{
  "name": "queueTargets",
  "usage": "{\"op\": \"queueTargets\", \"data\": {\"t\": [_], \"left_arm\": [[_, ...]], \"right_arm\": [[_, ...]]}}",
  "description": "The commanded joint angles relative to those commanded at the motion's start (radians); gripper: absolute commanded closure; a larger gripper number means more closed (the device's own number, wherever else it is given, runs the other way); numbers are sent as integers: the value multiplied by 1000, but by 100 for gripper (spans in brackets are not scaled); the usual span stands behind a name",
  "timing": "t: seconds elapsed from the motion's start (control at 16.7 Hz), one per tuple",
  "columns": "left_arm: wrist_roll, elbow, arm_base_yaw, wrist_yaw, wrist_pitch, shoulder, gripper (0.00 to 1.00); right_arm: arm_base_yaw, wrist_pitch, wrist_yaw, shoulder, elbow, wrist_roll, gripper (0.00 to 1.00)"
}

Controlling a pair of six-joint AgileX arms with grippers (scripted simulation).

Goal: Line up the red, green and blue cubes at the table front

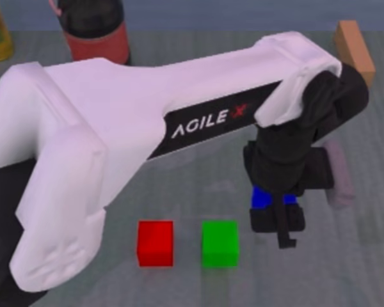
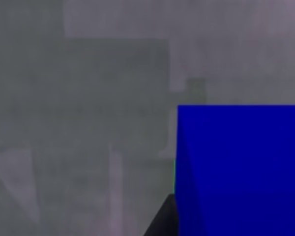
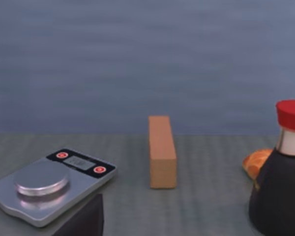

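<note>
While the left arm reaches across the tabletop [image 1: 371, 268], the scene reads:
Left tool [image 1: 276, 214]: directly over the blue cube [image 1: 261, 197], fingers on either side of it (whether they press it cannot be told).
Blue cube: right of the green cube [image 1: 219, 243], slightly farther back, mostly hidden by the tool; fills the left wrist view's corner.
Red cube [image 1: 155, 242]: left of green, apart, same front row.
Tan block [image 1: 354, 50]: far right rear.
Right arm: out of the top view.

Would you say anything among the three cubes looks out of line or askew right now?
Only the blue cube: it sits under the left hand, behind the row of the red cube and green cube, not yet level with them.
</note>
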Motion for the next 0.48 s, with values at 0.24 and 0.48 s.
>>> {"op": "queueTargets", "data": {"t": [0.24, 0.48], "left_arm": [[3, 1, 2, 1, 3, 5, 100], [-3, -74, 2, 0, 113, 33, 100]], "right_arm": [[0, 0, 0, 0, 0, 0, 0], [0, 0, 0, 0, 0, 0, 0]]}}
